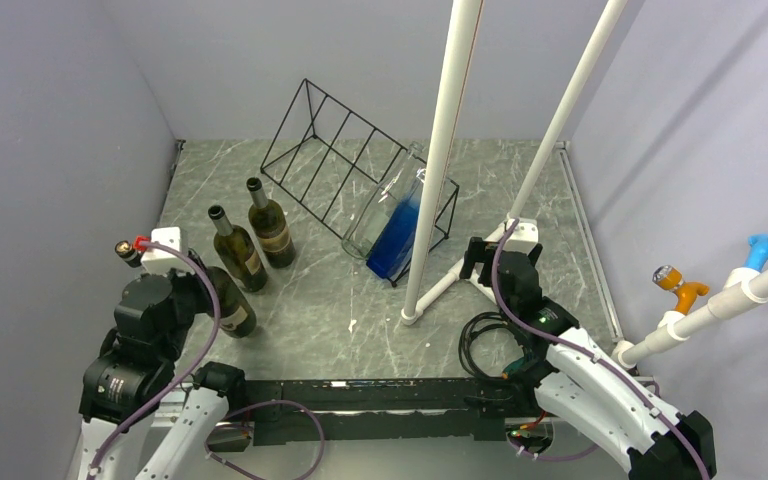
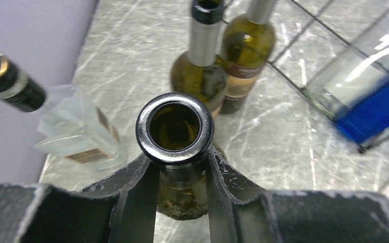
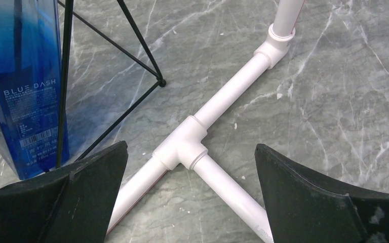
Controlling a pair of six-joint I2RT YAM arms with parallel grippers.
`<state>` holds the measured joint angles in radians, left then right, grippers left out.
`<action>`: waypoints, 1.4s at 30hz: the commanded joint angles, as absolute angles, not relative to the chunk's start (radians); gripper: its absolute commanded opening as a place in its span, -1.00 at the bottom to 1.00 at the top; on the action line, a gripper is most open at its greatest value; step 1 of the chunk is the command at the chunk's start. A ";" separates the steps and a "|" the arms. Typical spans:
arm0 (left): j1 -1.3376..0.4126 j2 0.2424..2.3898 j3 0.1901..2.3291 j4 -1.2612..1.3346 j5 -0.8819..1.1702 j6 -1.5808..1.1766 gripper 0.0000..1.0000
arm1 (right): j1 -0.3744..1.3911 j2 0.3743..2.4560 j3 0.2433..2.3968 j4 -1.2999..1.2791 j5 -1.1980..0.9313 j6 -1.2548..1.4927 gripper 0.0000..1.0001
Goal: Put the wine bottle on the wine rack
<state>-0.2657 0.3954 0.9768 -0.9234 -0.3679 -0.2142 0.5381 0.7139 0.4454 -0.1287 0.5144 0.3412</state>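
The left tool (image 2: 182,168) pinches the neck of an upright wine bottle (image 2: 175,156) (three other bottles (image 1: 241,252) stand nearby), while the right tool (image 3: 190,148) gapes open beside the wine rack (image 1: 348,168).

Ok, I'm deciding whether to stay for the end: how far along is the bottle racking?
Done: a blue bottle and a clear bottle lie on the wine rack. In hand: the left gripper is shut on the neck of a dark green wine bottle, upright. Left: carrying it to the rack. Two more wine bottles stand nearby; the right gripper is open, empty.
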 commanded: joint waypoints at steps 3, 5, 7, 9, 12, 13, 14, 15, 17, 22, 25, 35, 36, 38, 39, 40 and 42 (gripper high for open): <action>-0.262 0.415 1.043 -0.735 -0.103 -0.195 -1.00 | 0.537 0.698 0.442 -0.084 0.510 0.353 0.99; -0.262 0.437 1.039 -0.704 -0.034 -0.202 -1.00 | 0.537 0.696 0.440 -0.084 0.510 0.353 0.99; -0.262 0.465 1.036 -0.674 0.032 -0.207 -1.00 | 0.537 0.694 0.439 -0.083 0.509 0.353 0.99; -0.262 0.500 1.041 -0.644 0.101 -0.206 -1.00 | 0.537 0.694 0.439 -0.083 0.508 0.353 0.99; -0.262 0.563 1.052 -0.604 0.161 -0.216 -1.00 | 0.536 0.694 0.438 -0.081 0.506 0.353 0.99; -0.262 0.581 1.058 -0.589 0.173 -0.220 -1.00 | 0.536 0.693 0.437 -0.081 0.506 0.354 0.99; -0.262 0.603 1.062 -0.575 0.184 -0.225 -1.00 | 0.537 0.694 0.437 -0.080 0.506 0.353 0.99; -0.262 0.623 1.065 -0.560 0.195 -0.230 -1.00 | 0.537 0.693 0.436 -0.081 0.506 0.354 0.99; -0.262 0.664 1.076 -0.533 0.213 -0.238 -1.00 | 0.536 0.691 0.436 -0.081 0.505 0.354 0.99; -0.267 0.759 1.112 -0.471 0.235 -0.241 -1.00 | 0.537 0.687 0.434 -0.080 0.505 0.354 0.99; -0.283 0.824 1.153 -0.452 0.227 -0.225 -1.00 | 0.537 0.687 0.434 -0.078 0.505 0.353 0.99; -0.401 1.030 1.310 -0.403 0.081 -0.172 -1.00 | 0.537 0.696 0.439 -0.073 0.506 0.350 0.99; -0.417 1.054 1.330 -0.404 0.053 -0.152 -1.00 | 0.537 0.698 0.439 -0.072 0.506 0.349 0.99; -0.443 1.106 1.370 -0.399 0.007 -0.114 -1.00 | 0.536 0.700 0.439 -0.071 0.506 0.348 0.99; -0.450 1.130 1.390 -0.397 0.002 -0.104 -1.00 | 0.537 0.701 0.440 -0.072 0.506 0.348 0.99; -0.454 1.156 1.411 -0.397 -0.012 -0.097 -1.00 | 0.537 0.701 0.440 -0.072 0.506 0.348 0.99; -0.461 1.218 1.462 -0.412 -0.060 -0.094 -1.00 | 0.537 0.700 0.439 -0.071 0.506 0.348 0.99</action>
<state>-0.4442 1.1564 1.3277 -0.5510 0.0437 -0.1379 0.5381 0.7029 0.4343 -0.1253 0.5137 0.3420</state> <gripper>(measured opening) 0.373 0.994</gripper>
